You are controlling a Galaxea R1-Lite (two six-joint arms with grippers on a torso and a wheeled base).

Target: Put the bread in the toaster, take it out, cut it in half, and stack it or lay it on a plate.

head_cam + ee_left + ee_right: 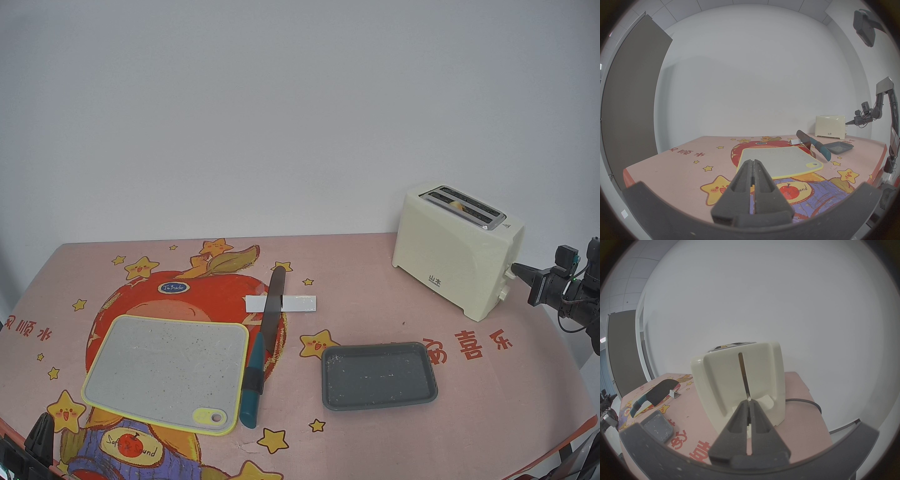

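Bread (457, 205) in toaster (455, 253), right tool (515, 269) (closed) alongside

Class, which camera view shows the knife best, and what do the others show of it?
The head view: the whole knife lies beside the cutting board, seen from above. The left wrist view shows it far off and foreshortened; the right wrist view shows it distant and distorted.

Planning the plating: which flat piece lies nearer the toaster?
The dark grey tray, right of the knife; the grey cutting board lies left of it.
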